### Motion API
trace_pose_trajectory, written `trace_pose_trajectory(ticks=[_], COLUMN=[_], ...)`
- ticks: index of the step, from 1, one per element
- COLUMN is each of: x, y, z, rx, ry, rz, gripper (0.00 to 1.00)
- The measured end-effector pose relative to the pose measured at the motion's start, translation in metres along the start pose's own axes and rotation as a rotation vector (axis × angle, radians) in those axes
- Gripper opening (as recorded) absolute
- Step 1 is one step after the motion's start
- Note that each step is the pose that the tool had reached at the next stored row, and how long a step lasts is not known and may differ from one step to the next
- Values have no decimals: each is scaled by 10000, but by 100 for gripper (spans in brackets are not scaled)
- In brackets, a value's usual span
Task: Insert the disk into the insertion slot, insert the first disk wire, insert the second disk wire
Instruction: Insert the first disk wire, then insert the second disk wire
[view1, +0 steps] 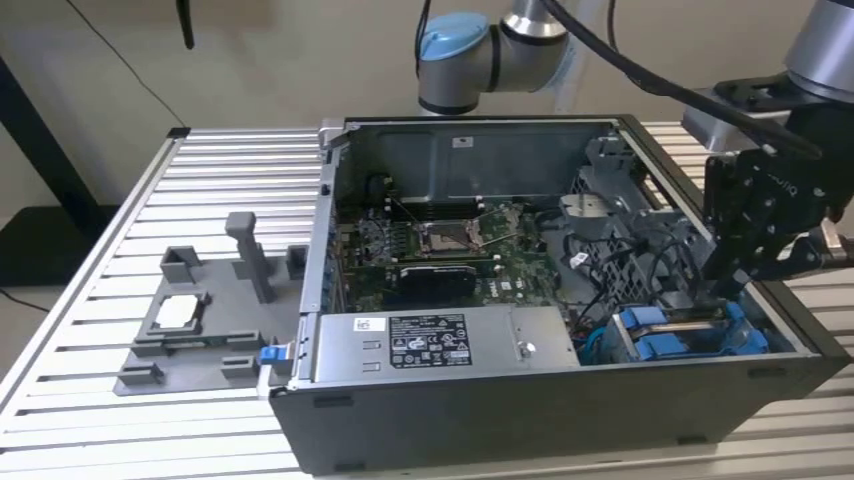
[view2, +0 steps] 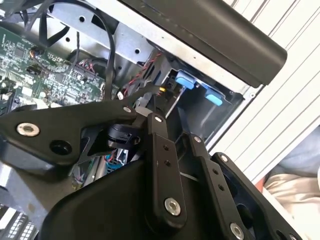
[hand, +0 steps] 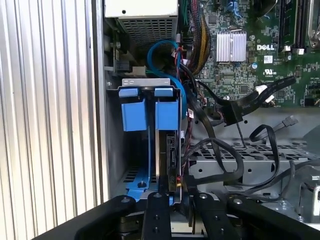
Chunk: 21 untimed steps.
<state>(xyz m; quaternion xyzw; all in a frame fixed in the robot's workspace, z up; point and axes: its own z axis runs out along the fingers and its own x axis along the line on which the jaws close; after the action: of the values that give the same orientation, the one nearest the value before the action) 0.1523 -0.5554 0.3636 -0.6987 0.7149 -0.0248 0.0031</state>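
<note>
One open computer case (view1: 534, 420) faces you. In its insertion slot (hand: 113, 150) the disk (hand: 167, 135) already stands seated. Your gripper (hand: 175, 192) hangs at the disk's edge among red-black wires (view2: 142, 77). I cannot tell its grip. Likely a wire step, which calls for square alignment.

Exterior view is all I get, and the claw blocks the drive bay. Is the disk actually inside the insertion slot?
Observer: Yes. In the first wrist view the disk stands on edge inside the insertion slot, with its blue carrier tabs at the end away from the claw.
Operator: Where is the claw's tip?
Observer: In the first wrist view it sits at the disk's near end, next to thin red and black wires. I cannot tell whether it holds anything.
Operator: Any loose connector?
Observer: A black connector lies among cables beside the slot, apart from the disk.
</note>
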Motion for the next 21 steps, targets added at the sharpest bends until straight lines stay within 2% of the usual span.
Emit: trace_pose_trajectory(ticks=[2,5,13,21], x=[1,2,1,-30], y=[-2,-1,35,131], z=[-42,-59,-68,-90], rx=[19,116,120,119], ry=[0,-6,-2,-10], rz=[0,4,11,11], gripper=[26,26,26,26])
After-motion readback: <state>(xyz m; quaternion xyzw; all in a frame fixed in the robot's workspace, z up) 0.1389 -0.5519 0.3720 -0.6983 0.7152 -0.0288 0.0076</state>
